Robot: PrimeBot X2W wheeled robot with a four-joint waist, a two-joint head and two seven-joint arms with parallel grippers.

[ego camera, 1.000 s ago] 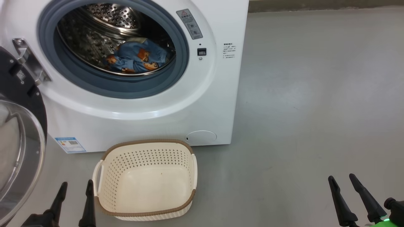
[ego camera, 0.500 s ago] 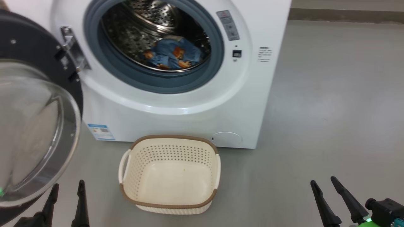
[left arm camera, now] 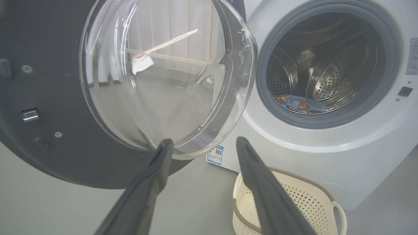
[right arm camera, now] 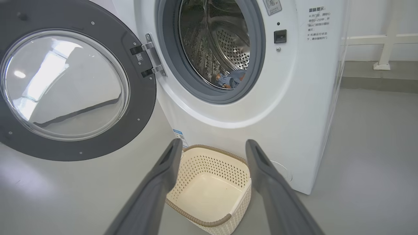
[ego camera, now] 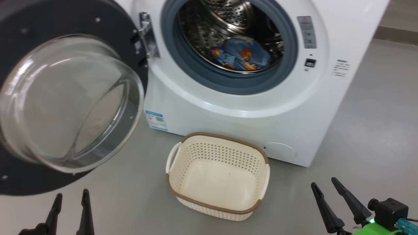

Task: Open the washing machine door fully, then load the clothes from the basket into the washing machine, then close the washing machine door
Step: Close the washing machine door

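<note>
Steel drum (ego camera: 209, 29): the clothes (ego camera: 240, 57) lie bunched at its bottom, inside the washing machine (ego camera: 228, 114).
Door: the washing machine door (ego camera: 65, 98) stands wide open, its glass bulging ahead of the left claw (ego camera: 72, 192).
Basket: the basket (ego camera: 217, 176) sits empty on the grey floor (ego camera: 359, 130), just before the machine.
Claws: left claw and right claw (ego camera: 323, 181) both spread wide, holding nothing.

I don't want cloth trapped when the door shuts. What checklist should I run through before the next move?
1. Empty basket: ok.
2. All clothes inside the washing machine, clear of the gasket: ok.
3. Open washing machine door with nothing hanging on it: ok.
4. Open, empty left hand: ok.
5. Open, empty right hand: ok.
6. Door's swing clears the basket: cannot tell.
</note>
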